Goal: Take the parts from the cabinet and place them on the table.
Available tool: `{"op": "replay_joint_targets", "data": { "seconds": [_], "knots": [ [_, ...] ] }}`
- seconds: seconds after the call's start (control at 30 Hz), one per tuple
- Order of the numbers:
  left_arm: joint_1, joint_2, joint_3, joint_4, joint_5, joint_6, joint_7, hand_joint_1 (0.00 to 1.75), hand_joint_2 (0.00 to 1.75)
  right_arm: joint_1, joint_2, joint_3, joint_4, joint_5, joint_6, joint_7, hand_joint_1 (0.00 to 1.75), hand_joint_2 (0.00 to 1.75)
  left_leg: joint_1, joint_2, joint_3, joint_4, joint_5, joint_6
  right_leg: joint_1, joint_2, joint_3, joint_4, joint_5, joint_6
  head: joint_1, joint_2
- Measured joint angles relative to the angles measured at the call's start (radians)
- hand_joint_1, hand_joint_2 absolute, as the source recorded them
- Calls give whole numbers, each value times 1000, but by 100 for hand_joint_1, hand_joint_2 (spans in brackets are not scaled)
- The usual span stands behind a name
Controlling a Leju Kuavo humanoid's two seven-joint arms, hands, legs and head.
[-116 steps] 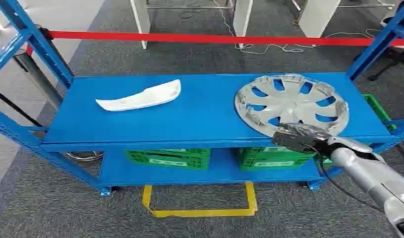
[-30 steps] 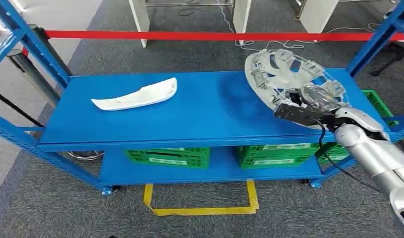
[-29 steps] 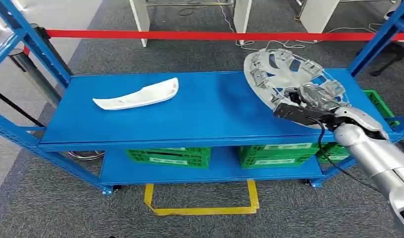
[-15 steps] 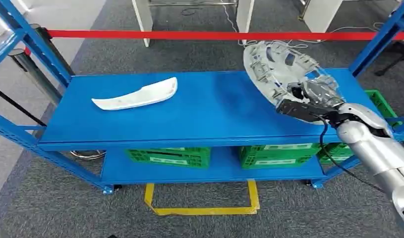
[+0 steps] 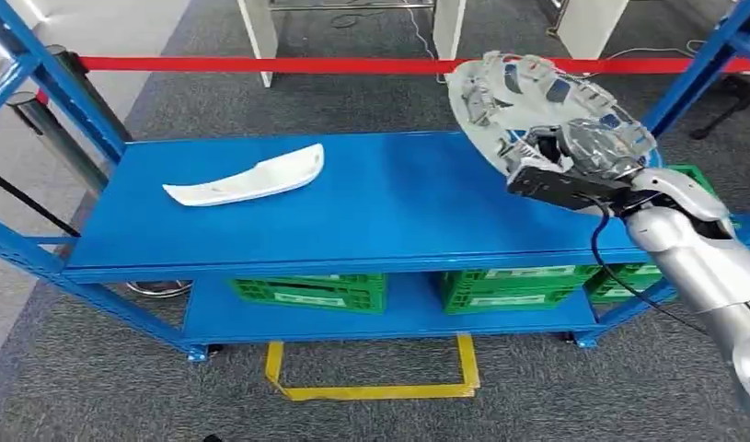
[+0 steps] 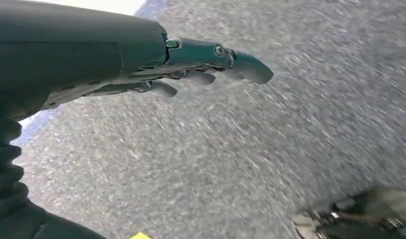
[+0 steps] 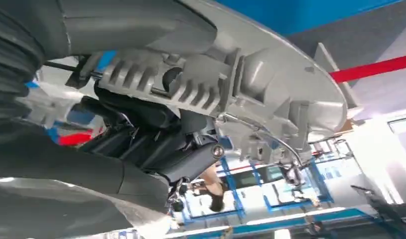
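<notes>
My right hand (image 5: 573, 170) grips the silver hubcap (image 5: 527, 101) by its near rim and holds it tilted up above the right end of the blue shelf (image 5: 380, 212), inner side toward me. Up close in the right wrist view, the hubcap's ribbed inner rim (image 7: 230, 84) lies against the dark fingers (image 7: 156, 144). A white curved part (image 5: 247, 178) lies flat on the shelf's left half. My left hand (image 6: 191, 69) hangs over grey carpet with its fingers stretched out and nothing in them.
Green crates (image 5: 311, 290) stand on the lower shelf. Blue uprights (image 5: 58, 92) frame the cabinet on both sides. A red barrier tape (image 5: 260, 64) runs behind it, with white table legs (image 5: 258, 28) beyond. A yellow tape square (image 5: 371, 378) marks the floor in front.
The right hand has lifted the hubcap off the shelf and tipped it more upright, carrying it higher. The white part stays where it was.
</notes>
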Motion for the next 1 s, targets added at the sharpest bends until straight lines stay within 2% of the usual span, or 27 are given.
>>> {"op": "replay_joint_targets", "data": {
  "seconds": [0.03, 0.07, 0.1, 0.13, 0.17, 0.2, 0.23, 0.27, 0.3, 0.33, 0.37, 0.4, 0.43, 0.53, 0.57, 0.6, 0.63, 0.7, 0.73, 0.77, 0.8, 0.83, 0.87, 0.9, 0.93, 0.97, 1.0],
  "knots": [
    [1, 0, 0, 0, 0, 10, 5, 0, 175, -3, 0, 3, -12, 3, 3, 3, 175, 175, -1, 0, 0, -5, 3, 5, 0, 0, 1, -3, 3, 6, -2, 0],
    [0, -2, 0, 0, 1, 20, 6, 0, 175, -7, 2, 6, -26, 4, 5, 7, 175, 175, 9, 2, 9, -23, 13, 15, -2, 0, -7, 0, -6, 11, -1, 0],
    [-2, -5, 0, 0, 1, 26, 7, 0, 175, -12, 3, 10, -34, 5, 8, 9, 175, 175, 7, 3, 8, -26, 18, 18, -1, -2, -17, 17, -30, 11, 0, 0],
    [-5, -5, 0, 0, 1, 35, 7, 0, 175, -22, 3, 16, -42, 5, 15, 13, 175, 175, 7, 3, 6, -26, 22, 23, 1, -1, -39, 83, -77, 10, 5, 0],
    [-5, -6, 0, 0, 1, 40, 9, 0, 175, -27, 3, 20, -46, 5, 17, 15, 175, 175, 7, 3, 4, -26, 22, 24, 1, -1, -67, 155, -113, 11, 6, 0],
    [-5, -8, 0, 0, 1, 48, 9, 0, 175, -27, 3, 24, -54, 5, 18, 17, 175, 175, 6, 3, 2, -26, 23, 24, 1, -1, -96, 230, -145, 12, 3, 0],
    [-4, -10, 1, 0, 2, 54, 9, 0, 175, -27, 3, 30, -62, 5, 18, 17, 175, 175, 6, 3, 0, -24, 24, 25, 1, -1, -118, 285, -161, 14, 5, 0],
    [-4, -11, 1, 0, 2, 61, 9, 0, 175, -26, 3, 37, -68, 5, 18, 18, 175, 175, 6, 3, -2, -22, 26, 25, 1, -2, -115, 290, -150, 16, 4, 0],
    [-4, -13, 1, 0, 3, 65, 8, 0, 175, -27, 3, 42, -76, 5, 18, 19, 175, 175, 7, 3, -4, -20, 27, 24, 0, -2, -91, 250, -122, 18, 5, 0],
    [-4, -17, 2, 0, 6, 70, 8, 0, 175, -29, 3, 45, -83, 5, 18, 19, 175, 175, 8, 3, -6, -17, 28, 22, 0, -3, -49, 176, -85, 19, 5, 0],
    [-5, -19, 2, 0, 8, 73, 8, 0, 175, -32, 3, 45, -93, 5, 18, 19, 175, 175, 10, 2, -7, -15, 29, 20, -1, -4, 6, 80, -44, 18, 5, 0],
    [-5, -19, 2, 0, 8, 75, 8, 0, 175, -35, 3, 45, -99, 5, 18, 19, 175, 175, 9, 2, -11, -11, 32, 16, -1, -5, 38, 11, -44, 18, 5, 0],
    [-7, -19, 2, 0, 8, 78, 8, 0, 175, -41, 3, 48, -103, 5, 19, 19, 175, 175, 3, 0, -21, -2, 36, 9, 4, -3, 55, -7, -43, 16, 5, 0],
    [-4, -19, 3, 0, 8, 79, 8, 0, 175, -43, 3, 56, -109, 5, 19, 20, 175, 175, 7, 0, -33, -8, 57, -11, 9, -1, 32, 6, -29, -4, 4, 0],
    [-3, -18, 3, 0, 8, 80, 8, 0, 175, -44, 3, 58, -110, 5, 19, 20, 175, 175, 6, -2, -36, -7, 59, -16, 4, -4, 27, 0, -19, -13, 3, 0],
    [-4, -17, 3, 0, 8, 81, 8, 0, 175, -45, 3, 61, -112, 5, 19, 20, 175, 175, 9, 0, -45, 7, 30, -21, 1, -8, 26, 0, -12, -18, 2, 0],
    [-3, -19, 3, 0, 8, 81, 8, 0, 175, -46, 3, 61, -114, 6, 19, 20, 175, 175, 9, 1, -57, 56, -21, -27, 1, -9, 20, 0, -6, -25, 0, 0],
    [-3, -21, 3, 0, 8, 81, 8, 0, 175, -45, 3, 61, -114, 8, 20, 24, 175, 175, 15, 2, -102, 225, -120, -34, 6, -11, 5, 0, 8, -33, 1, 0],
    [-2, -21, 3, 0, 8, 81, 8, 0, 175, -44, 3, 63, -114, 9, 20, 25, 175, 175, 15, 3, -113, 286, -149, -35, 8, -11, -5, 1, 15, -34, 0, 0],
    [-3, -21, 3, 0, 8, 81, 8, 0, 175, -43, 3, 63, -114, 9, 20, 24, 175, 175, 15, 3, -108, 303, -157, -34, 9, -10, -15, 1, 22, -34, 0, 0],
    [-4, -21, 3, 0, 8, 81, 9, 0, 175, -42, 3, 64, -114, 9, 20, 24, 175, 175, 15, 3, -77, 276, -144, -31, 11, -8, -25, 1, 31, -33, 0, 0],
    [-6, -21, 3, 0, 8, 81, 10, 0, 175, -43, 3, 64, -114, 9, 20, 24, 175, 175, 14, 3, -34, 214, -121, -25, 14, -7, -32, 1, 37, -32, 0, 0],
    [-7, -21, 3, 0, 8, 80, 10, 0, 175, -43, 3, 63, -114, 8, 20, 24, 175, 175, 13, 2, 34, 110, -89, -16, 16, -6, -38, 1, 44, -30, 0, 0],
    [-9, -20, 3, 0, 8, 80, 10, 0, 175, -43, 3, 61, -114, 8, 20, 24, 175, 175, 10, 2, 95, 20, -70, -6, 16, -7, -41, 1, 49, -28, 0, 0],
    [-12, -18, 3, 0, 8, 80, 11, 0, 175, -44, 3, 60, -114, 8, 19, 24, 175, 175, 6, 3, 112, -18, -89, -1, 19, -10, -45, 1, 56, -23, 2, 0],
    [-13, -19, 3, 0, 8, 80, 11, 0, 175, -45, 2, 61, -114, 8, 20, 24, 175, 175, 1, 2, 105, -19, -72, -1, 16, -10, -49, 0, 62, -16, 2, 0],
    [-12, -18, 3, 0, 8, 80, 12, 0, 175, -44, 2, 62, -114, 8, 20, 24, 175, 175, -4, 2, 99, -18, -69, 2, 11, -12, -53, 0, 69, -10, 1, 0]
  ]
}}
